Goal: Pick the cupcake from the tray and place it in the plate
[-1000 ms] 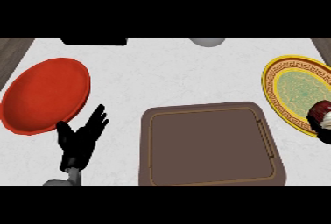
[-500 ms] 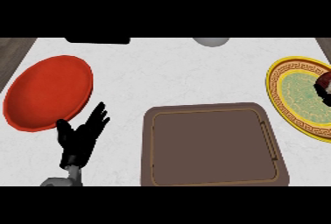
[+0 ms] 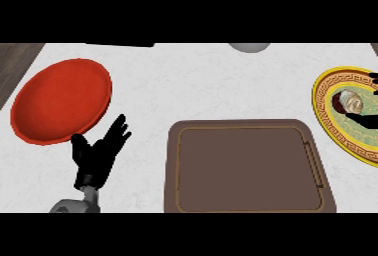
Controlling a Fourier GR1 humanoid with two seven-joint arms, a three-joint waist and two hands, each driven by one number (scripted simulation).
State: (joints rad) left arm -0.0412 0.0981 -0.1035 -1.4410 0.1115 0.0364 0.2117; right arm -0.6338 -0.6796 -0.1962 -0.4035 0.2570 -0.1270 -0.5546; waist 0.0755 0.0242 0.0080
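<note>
Cupcake on the yellow plate
Dark wrapper, pale frosting; it sat nearer the rim before. Right hand: grip unclear. Left hand rests open.

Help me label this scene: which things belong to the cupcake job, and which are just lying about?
Job: cupcake, tray, yellow plate, right hand.
Lying about: red plate, grey object at the counter's far edge, left hand resting open.

**Cupcake Position Change**

The cupcake has moved from the lower right rim of the yellow plate to its middle. The right robot hand now shows only dark fingers beside it at the view's right edge.
</note>
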